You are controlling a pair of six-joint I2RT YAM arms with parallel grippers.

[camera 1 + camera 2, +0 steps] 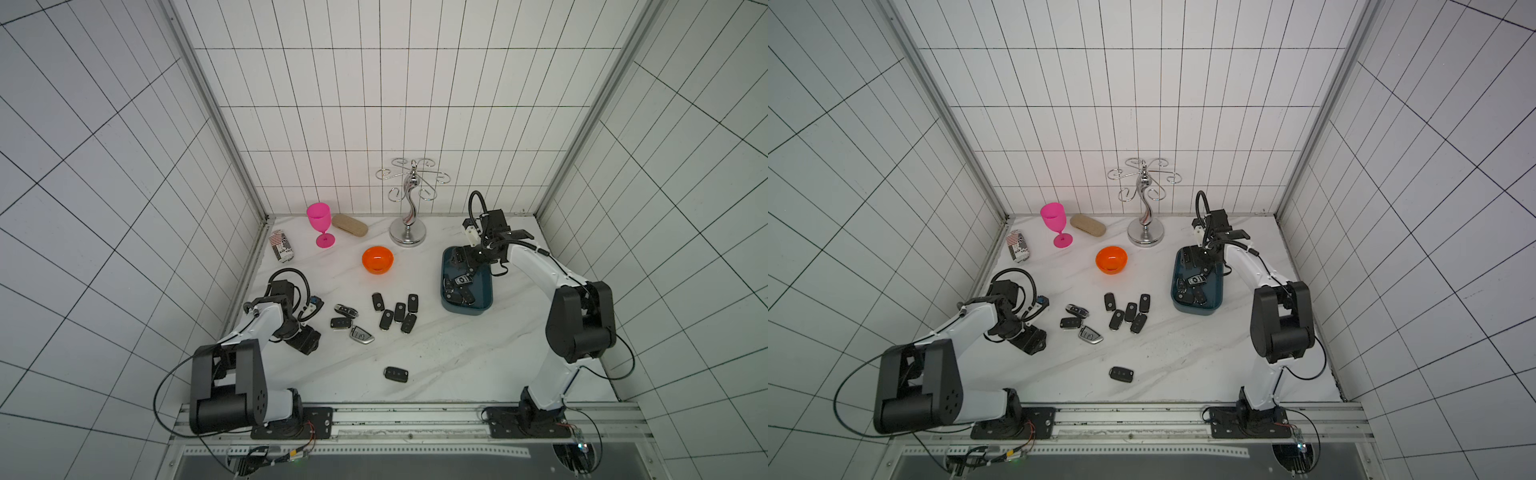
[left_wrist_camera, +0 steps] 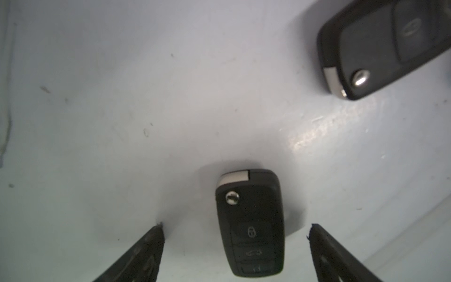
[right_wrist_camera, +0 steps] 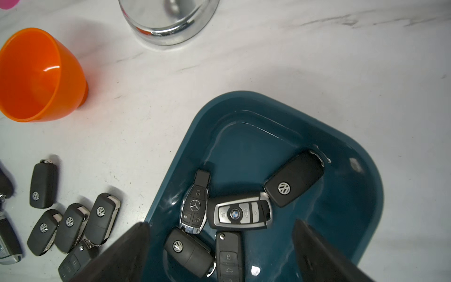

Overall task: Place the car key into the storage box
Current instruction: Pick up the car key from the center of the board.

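A white marble table [image 1: 436, 353] with white tiled walls [image 1: 374, 83] around it, and keys lying about.

In both top views, nine loose keys [image 1: 399, 311] lie on the table, well apart from the teal storage box [image 1: 484, 291]. In the left wrist view, the left gripper [image 2: 235, 227] has its fingers spread around one black car key [image 2: 250, 224] on the table, not touching it. In the right wrist view, the right gripper [image 3: 220, 234] hangs over the storage box, spread wide and holding nothing. Five other keys [image 3: 240, 213] lie inside, with VW, BMW and Mercedes badges.

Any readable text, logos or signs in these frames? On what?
"VW" emblem: two fobs in the box, four on the table.
BMW roundel: silver fob; letters too small to read.
Mercedes star, no words: chrome-edged fob.
Padlock and boot icons: flip fob in left wrist view, another in the box.
Flag-print roll: lettering blurred.
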